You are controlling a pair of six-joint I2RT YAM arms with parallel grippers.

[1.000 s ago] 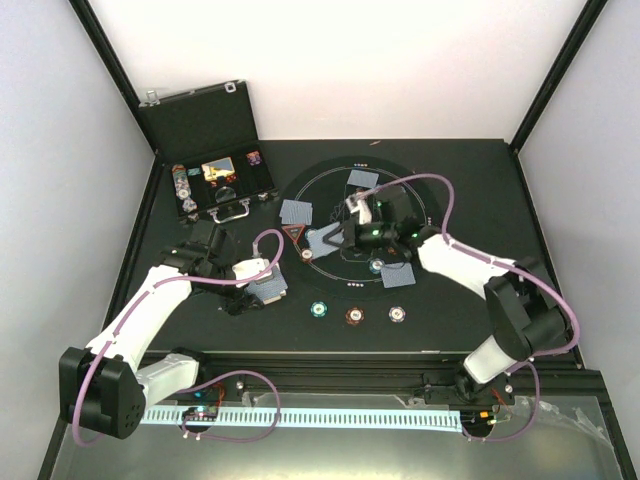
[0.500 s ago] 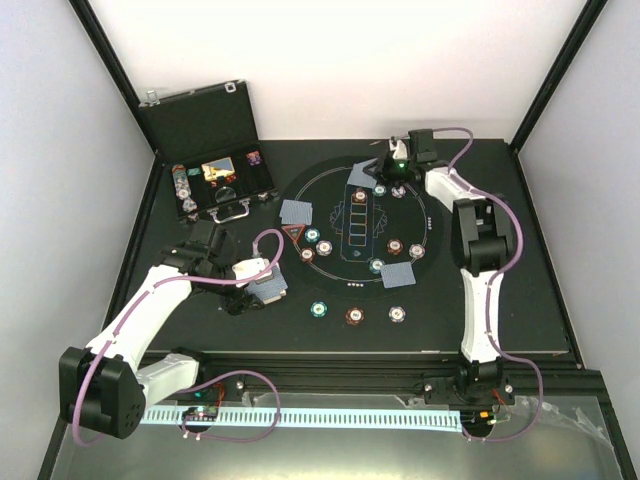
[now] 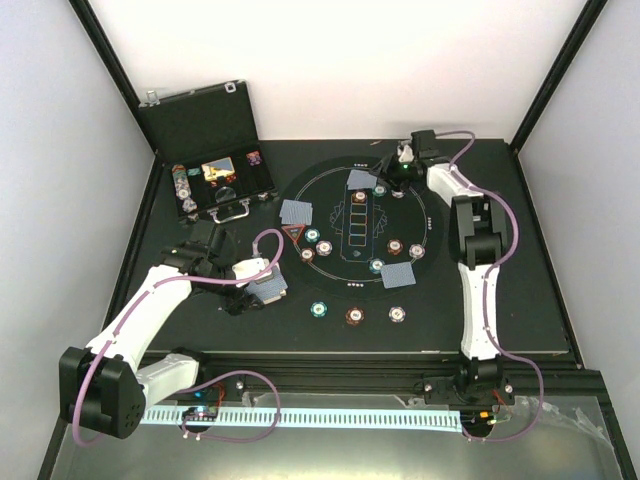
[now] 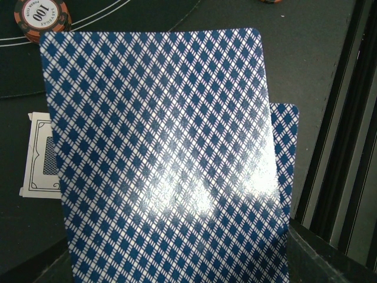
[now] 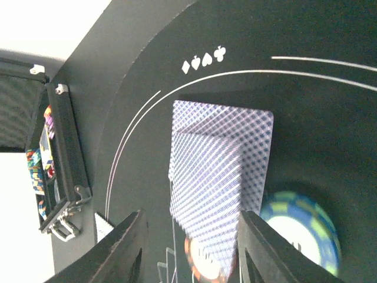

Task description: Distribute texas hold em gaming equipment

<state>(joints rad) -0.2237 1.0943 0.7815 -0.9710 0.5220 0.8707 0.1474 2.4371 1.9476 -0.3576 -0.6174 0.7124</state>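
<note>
Left jaws: closed on blue-checked cards (image 4: 165, 159), held off the near-left edge of the mat (image 3: 320, 205)
Right jaws: stood apart over a card (image 5: 221, 159) at the mat's far edge
Chips: teal chip (image 3: 319, 309), brown chip (image 3: 354, 315) and grey chip (image 3: 397, 314) lay in a row on the worktop (image 3: 500, 290), just nearer than the mat
Case (image 3: 200, 125): stood open at the far-left corner

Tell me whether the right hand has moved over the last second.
Yes. The right hand has swung from the middle of the round mat out to the mat's far rim.
</note>
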